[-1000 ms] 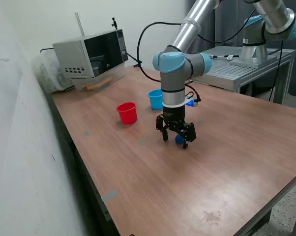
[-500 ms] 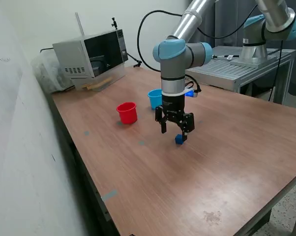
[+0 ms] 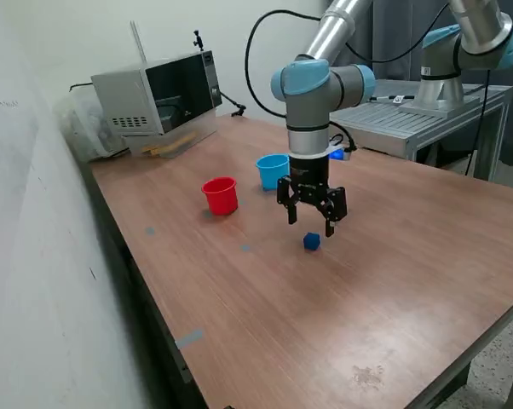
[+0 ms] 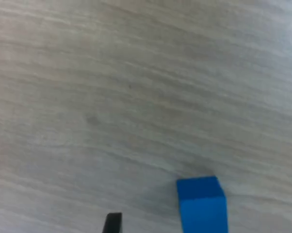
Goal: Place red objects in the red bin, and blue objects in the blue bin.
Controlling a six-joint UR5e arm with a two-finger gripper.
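A: Gripper (image 3: 311,220) hangs above the table (image 3: 393,281) with its fingers spread apart and nothing between them. The blue cube (image 3: 311,242) sits on the wood just below, about midway between the fingertips in the exterior view.

B: From the wrist camera the blue cube (image 4: 202,204) is right at the frame's edge, about midway between the two fingers. I'd say it's centred between them.

A: Agreed. To do this pick well, I'd keep the cube midway between the fingers, then drop straight down and close on two flat faces, not corners.

B: And where does it go?

A: The blue cup (image 3: 273,171), behind the arm, upright, with the red cup (image 3: 221,195) beside it on the exterior view's left. They're near each other, so aim carefully over the blue rim.

B: Any red cubes?

A: None I can see on the table from here.
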